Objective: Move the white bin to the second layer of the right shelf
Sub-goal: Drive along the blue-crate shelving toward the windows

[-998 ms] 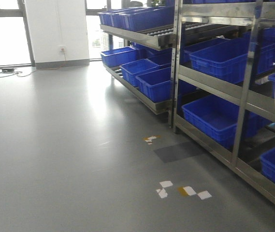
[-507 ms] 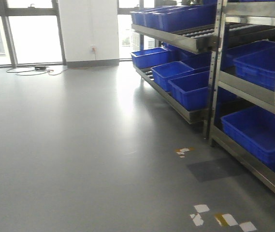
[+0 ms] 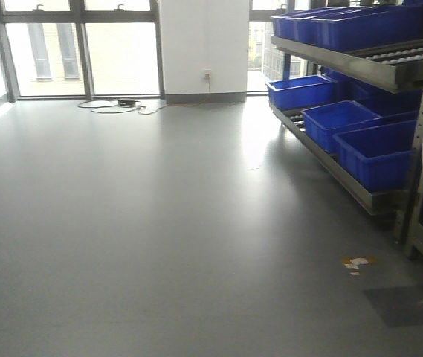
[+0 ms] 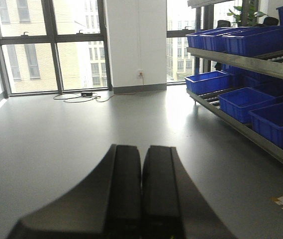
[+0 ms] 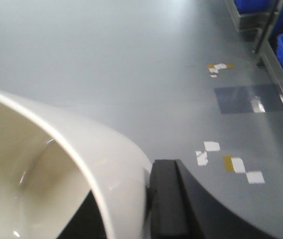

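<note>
Shelving (image 3: 360,71) shifted right in front view; right gripper (image 5: 126,209) jaws clamp white bin (image 5: 56,149); left gripper (image 4: 142,159) jaws closed, empty.

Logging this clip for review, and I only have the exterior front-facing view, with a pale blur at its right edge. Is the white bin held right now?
Observer: Yes. The right wrist view shows the white bin close up, the right jaws gripping its wall, one black finger against the outside.
Operator: Anything inside?
Observer: The part of its inside that shows is bare.
Operator: And the left arm?
Observer: The left wrist view shows the left jaws shut together, nothing between the fingers.
</note>
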Action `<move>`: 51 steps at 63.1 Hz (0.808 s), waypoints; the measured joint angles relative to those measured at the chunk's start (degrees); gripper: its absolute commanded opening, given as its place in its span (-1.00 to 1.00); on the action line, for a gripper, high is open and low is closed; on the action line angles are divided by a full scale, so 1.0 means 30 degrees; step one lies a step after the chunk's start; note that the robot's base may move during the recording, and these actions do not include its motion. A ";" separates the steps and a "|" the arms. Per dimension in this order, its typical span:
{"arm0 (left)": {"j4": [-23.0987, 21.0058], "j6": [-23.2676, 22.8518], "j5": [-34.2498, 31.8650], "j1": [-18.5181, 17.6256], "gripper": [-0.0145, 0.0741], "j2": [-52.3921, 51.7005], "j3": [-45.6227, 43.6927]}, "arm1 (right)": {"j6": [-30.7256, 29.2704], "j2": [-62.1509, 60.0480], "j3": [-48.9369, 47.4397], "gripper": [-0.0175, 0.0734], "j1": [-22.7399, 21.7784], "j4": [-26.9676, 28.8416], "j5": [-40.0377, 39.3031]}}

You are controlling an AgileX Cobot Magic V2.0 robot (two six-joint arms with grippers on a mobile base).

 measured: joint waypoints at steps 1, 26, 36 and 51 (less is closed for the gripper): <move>0.0000 0.0000 0.0000 0.0000 -0.48 0.0000 0.0000 | 0.0000 0.0000 0.0000 -0.49 0.0000 0.0000 0.0000; 0.0000 0.0000 0.0000 0.0000 -0.48 0.0000 0.0000 | 0.0000 0.0000 0.0000 -0.49 0.0000 0.0000 0.0000; 0.0000 0.0000 0.0000 0.0000 -0.48 0.0000 0.0000 | 0.0000 0.0000 0.0000 -0.49 0.0000 0.0000 0.0000; 0.0000 0.0000 0.0000 0.0000 -0.48 0.0000 0.0000 | 0.0000 0.0000 0.0000 -0.49 0.0000 0.0000 0.0000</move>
